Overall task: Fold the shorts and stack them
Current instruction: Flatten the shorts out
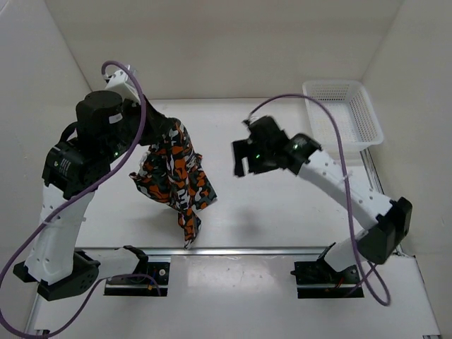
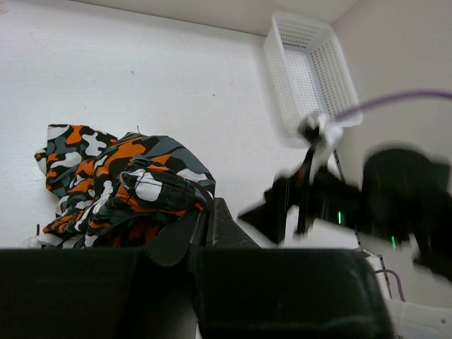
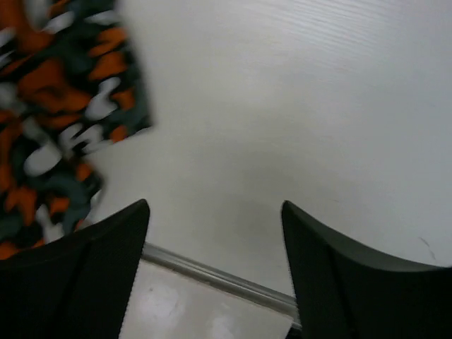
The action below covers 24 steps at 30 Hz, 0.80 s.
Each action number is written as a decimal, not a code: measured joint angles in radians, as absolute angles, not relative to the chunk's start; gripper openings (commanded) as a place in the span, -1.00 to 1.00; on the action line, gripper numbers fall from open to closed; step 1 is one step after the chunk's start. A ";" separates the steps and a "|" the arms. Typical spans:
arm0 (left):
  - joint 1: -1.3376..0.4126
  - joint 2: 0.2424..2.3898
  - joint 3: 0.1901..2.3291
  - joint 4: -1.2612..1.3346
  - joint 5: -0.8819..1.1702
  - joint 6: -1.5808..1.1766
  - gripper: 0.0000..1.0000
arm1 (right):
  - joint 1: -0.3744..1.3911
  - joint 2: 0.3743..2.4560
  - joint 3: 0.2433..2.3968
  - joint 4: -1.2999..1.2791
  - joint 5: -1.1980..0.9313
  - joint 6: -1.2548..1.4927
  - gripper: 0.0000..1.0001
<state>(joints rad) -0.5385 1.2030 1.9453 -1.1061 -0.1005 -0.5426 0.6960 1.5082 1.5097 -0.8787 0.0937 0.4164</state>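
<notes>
Near edge of the bench: a metal rail (image 1: 233, 249) runs across, and the lowest corner of the shorts (image 1: 173, 176) trails down close to it. Whether that corner touches the bench I cannot tell.
Right tool (image 3: 214, 208): its fingers are spread wide and hold nothing. It hovers over bare bench just right of the shorts, apart from them.
Shorts: the orange, grey, black and white camouflage cloth hangs in a crumpled bunch on the left side. It is neither spread nor folded.
Left tool (image 2: 205, 226): pinched narrow on a gathered fold at the top of the bunch.
Handling: the shorts are likely light, limp and not fragile. They will probably sag and twist from a single hold, so layers may cling together.
Where to take hold: the free hem edge facing the right tool looks best, pinched near a corner so both tools can stretch the cloth flat.
Far right corner: a white basket (image 1: 342, 113), well apart from the shorts.
</notes>
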 measured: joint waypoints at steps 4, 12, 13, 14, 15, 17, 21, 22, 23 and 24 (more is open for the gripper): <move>-0.538 1.250 1.949 -1.105 -0.112 -0.542 -0.79 | 1.047 1.447 1.454 -0.749 0.136 0.462 0.87; -0.538 1.375 2.048 -1.107 -0.137 -0.530 -0.79 | 1.406 1.636 1.456 -0.651 0.345 0.554 0.93; -0.538 1.385 2.066 -1.107 -0.138 -0.529 -0.79 | 1.413 1.678 1.472 -0.650 0.366 0.569 0.93; -0.538 1.393 2.081 -1.106 -0.138 -0.527 -0.79 | 1.414 1.721 1.490 -0.656 0.392 0.582 0.93; -0.538 1.396 2.091 -1.107 -0.138 -0.525 -0.79 | 1.414 1.763 1.510 -0.665 0.420 0.601 0.91; -0.538 1.396 2.104 -1.107 -0.138 -0.523 -0.79 | 1.408 1.824 1.533 -0.685 0.469 0.636 0.88; -0.538 1.394 2.109 -1.107 -0.138 -0.521 -0.79 | 1.381 1.866 1.536 -0.724 0.548 0.692 0.59; -0.538 1.394 2.109 -1.107 -0.138 -0.520 -0.79 | 1.370 1.866 1.536 -0.730 0.562 0.703 0.36; -0.538 1.394 2.109 -1.107 -0.138 -0.520 -0.79 | 1.359 1.866 1.536 -0.732 0.576 0.709 0.27; -0.538 1.394 2.109 -1.107 -0.138 -0.520 -0.79 | 1.351 1.866 1.536 -0.731 0.585 0.718 0.22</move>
<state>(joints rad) -0.5385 1.3937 2.1086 -1.1072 -0.1375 -0.5201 1.3506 1.8656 1.5364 -0.7315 0.5850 0.7181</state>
